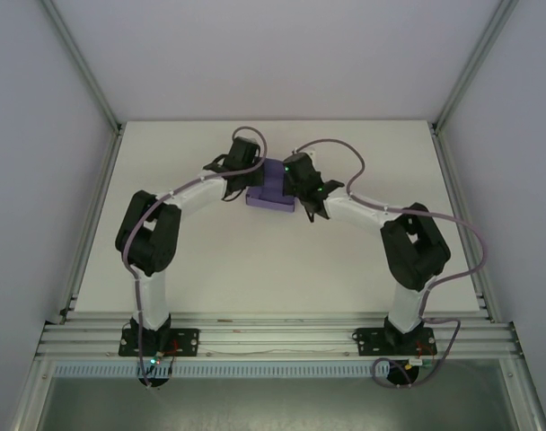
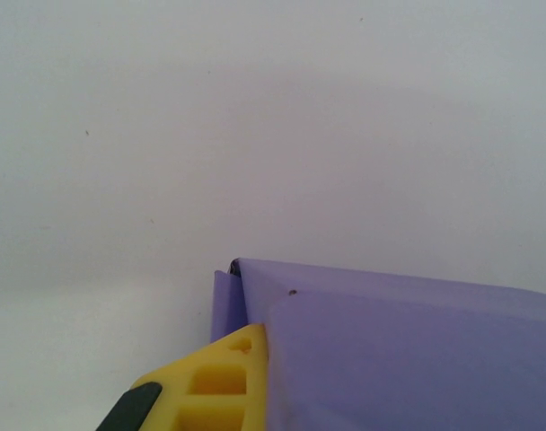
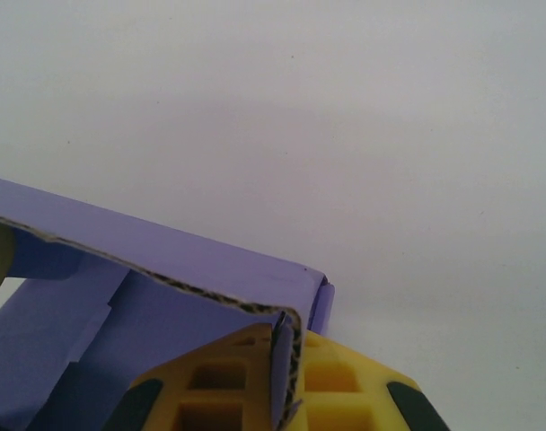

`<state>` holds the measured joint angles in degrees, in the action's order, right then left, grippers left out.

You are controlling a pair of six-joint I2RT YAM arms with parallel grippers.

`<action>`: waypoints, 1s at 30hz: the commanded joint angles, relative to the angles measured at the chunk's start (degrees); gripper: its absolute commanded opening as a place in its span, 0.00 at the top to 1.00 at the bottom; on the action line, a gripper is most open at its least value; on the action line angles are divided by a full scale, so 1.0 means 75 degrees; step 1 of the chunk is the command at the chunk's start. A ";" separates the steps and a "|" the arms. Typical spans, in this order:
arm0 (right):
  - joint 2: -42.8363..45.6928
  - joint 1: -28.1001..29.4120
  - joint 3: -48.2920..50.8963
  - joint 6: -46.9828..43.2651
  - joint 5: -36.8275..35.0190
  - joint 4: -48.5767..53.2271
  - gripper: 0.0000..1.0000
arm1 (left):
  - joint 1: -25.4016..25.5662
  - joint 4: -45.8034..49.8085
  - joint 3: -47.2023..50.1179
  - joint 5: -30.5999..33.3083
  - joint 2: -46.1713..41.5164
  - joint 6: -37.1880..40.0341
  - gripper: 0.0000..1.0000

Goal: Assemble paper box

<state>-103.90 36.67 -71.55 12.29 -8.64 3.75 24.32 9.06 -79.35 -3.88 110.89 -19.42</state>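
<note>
Although the paper box (image 1: 271, 193), at the middle of the table (image 1: 210, 269), has its walls raised, its top looks unclosed; the right gripper (image 3: 286, 364) pinches a wall edge, and the left gripper (image 1: 246, 178) most likely does too.

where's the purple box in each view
top external: paper box at mid-table, toward the far edge.
left wrist: paper box lower right, against a yellow finger.
right wrist: paper box lower left, its wall edge between the yellow fingers.
shared landmark: the white table behind the box.
</note>
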 commanded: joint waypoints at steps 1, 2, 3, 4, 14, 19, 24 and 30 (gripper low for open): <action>0.0000 0.0326 0.0505 -0.0511 0.0729 -0.0548 1.00 | 0.0625 -0.1092 0.0908 -0.0774 -0.0619 0.0315 1.00; 0.0023 0.0338 0.0701 -0.0628 0.0699 -0.0712 1.00 | 0.0625 -0.1243 0.1189 -0.0761 -0.0720 0.0216 1.00; 0.0047 0.0355 0.0890 -0.0697 0.0619 -0.0857 1.00 | 0.0624 -0.1465 0.1498 -0.0833 -0.0831 0.0216 1.00; 0.0080 0.0373 0.1054 -0.0793 0.0605 -0.0950 1.00 | 0.0625 -0.1664 0.1758 -0.0844 -0.0951 0.0167 1.00; 0.0394 0.1037 0.2089 -0.1591 -0.0760 -0.1576 1.00 | 0.0663 -0.1829 0.2799 -0.1052 -0.2043 0.0035 0.57; 0.0522 0.1112 0.2281 -0.1628 -0.0933 -0.1536 1.00 | 0.0678 -0.0906 0.2650 -0.0867 -0.2759 0.0058 0.00; 0.0600 0.1157 0.2507 -0.1657 -0.0923 -0.1765 1.00 | 0.0670 0.0394 0.2346 -0.0496 -0.3350 0.0005 0.00; 0.0619 0.1295 0.2656 -0.1781 -0.1034 -0.1995 1.00 | 0.0458 0.1519 0.1788 0.0594 -0.3473 -0.0884 0.00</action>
<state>-99.13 45.25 -53.69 0.32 -16.97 -14.83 28.75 13.54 -63.31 -4.38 85.03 -21.85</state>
